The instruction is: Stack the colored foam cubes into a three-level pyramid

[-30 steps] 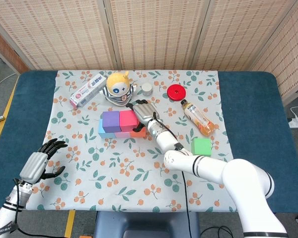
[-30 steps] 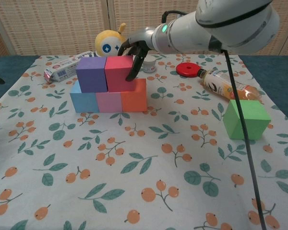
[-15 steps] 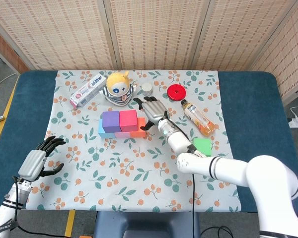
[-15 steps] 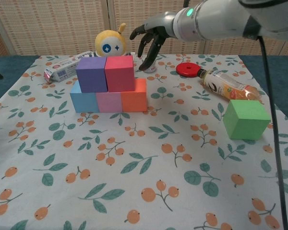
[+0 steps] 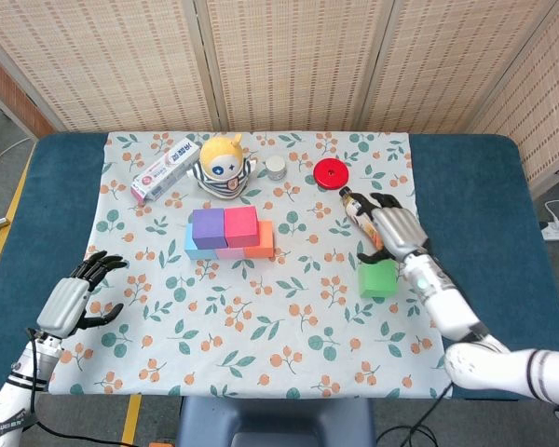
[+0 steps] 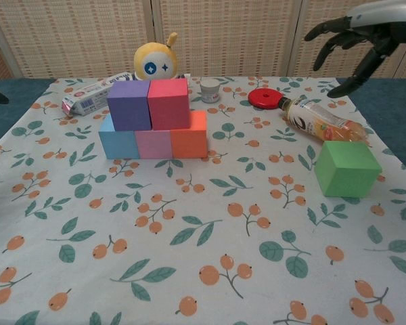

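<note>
Five foam cubes form two levels: blue (image 6: 118, 143), pink (image 6: 153, 143) and orange (image 6: 189, 139) below, purple (image 6: 128, 104) and red (image 6: 168, 102) on top; the same stack (image 5: 229, 233) shows mid-cloth in the head view. A loose green cube (image 5: 377, 278) (image 6: 346, 168) lies to the right. My right hand (image 5: 397, 229) (image 6: 358, 40) hovers open just above and behind the green cube, over the bottle, holding nothing. My left hand (image 5: 73, 298) hangs open near the table's front left edge, far from the cubes.
A lying drink bottle (image 6: 319, 120) sits right behind the green cube. A red lid (image 6: 262, 97), a small white jar (image 6: 209, 89), a yellow plush toy (image 6: 155, 62) and a toothpaste box (image 6: 95, 92) line the back of the floral cloth (image 6: 210, 257).
My right hand has left the red cube and swung right across the table, now above the bottle and green cube. The stack is unmoved. The left hand barely shifted.
</note>
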`<state>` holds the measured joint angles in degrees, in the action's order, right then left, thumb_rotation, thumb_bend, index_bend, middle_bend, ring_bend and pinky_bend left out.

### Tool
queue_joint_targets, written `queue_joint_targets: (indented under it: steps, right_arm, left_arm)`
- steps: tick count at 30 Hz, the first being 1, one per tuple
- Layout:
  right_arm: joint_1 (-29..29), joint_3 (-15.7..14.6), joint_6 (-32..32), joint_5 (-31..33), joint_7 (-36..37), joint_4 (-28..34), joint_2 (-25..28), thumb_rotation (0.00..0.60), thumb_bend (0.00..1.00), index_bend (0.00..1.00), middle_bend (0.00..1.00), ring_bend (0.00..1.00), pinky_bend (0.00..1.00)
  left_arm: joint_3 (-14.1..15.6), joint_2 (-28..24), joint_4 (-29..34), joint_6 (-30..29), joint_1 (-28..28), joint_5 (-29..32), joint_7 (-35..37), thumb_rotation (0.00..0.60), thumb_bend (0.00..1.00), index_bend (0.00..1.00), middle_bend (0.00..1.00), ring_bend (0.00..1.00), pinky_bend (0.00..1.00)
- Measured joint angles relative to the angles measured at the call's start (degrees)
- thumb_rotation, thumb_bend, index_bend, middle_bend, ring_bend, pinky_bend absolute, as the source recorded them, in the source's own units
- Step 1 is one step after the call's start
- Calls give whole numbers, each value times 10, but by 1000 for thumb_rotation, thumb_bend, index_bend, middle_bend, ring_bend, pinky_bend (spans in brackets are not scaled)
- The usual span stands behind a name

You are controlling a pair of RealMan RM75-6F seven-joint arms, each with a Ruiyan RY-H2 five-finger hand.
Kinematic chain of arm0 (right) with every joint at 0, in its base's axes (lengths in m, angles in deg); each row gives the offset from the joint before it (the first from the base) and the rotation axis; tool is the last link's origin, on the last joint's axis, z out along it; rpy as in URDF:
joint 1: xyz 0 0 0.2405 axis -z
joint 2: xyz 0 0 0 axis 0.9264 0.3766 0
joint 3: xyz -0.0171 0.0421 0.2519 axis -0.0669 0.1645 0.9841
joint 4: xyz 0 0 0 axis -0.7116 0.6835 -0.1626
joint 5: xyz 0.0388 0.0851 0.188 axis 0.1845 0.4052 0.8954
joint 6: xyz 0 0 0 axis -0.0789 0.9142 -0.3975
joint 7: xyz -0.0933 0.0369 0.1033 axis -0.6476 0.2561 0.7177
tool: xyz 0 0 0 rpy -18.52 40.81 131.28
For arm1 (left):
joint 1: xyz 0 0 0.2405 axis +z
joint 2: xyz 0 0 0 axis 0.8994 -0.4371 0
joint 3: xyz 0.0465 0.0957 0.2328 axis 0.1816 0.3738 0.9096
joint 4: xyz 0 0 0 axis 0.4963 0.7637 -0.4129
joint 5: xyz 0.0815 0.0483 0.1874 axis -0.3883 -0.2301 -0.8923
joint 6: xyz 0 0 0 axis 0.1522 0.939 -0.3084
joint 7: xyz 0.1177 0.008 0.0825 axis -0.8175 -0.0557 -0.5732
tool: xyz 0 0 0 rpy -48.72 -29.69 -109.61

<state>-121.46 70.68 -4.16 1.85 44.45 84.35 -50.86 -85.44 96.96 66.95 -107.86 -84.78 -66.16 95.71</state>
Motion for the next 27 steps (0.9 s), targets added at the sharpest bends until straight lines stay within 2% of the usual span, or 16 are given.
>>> queue_joint_targets:
  steps: [5,10,18,27]
  right_arm:
    - [60,-27,-8,-63,38,12,15,600,0,49,235,22,0]
    - [95,-47,-5,-106,46,-7,-1,600,0,51,233,22,0]
    - [118,-59,7,-128,27,-78,-67,600,0,47,206,19,0]
    - [130,-62,6,-151,-18,-129,-109,600,0,67,189,10,0]
  left_arm:
    - [1,-5,19,0,-3,-6,-16,600,322,217,153,74,146]
    - [3,-9,35,-1,-3,-11,-25,600,322,217,153,74,146]
    - [5,-12,48,0,-3,-13,-35,600,322,217,153,74,146]
    - [8,-13,48,3,-1,-9,-33,600,324,218,154,74,146]
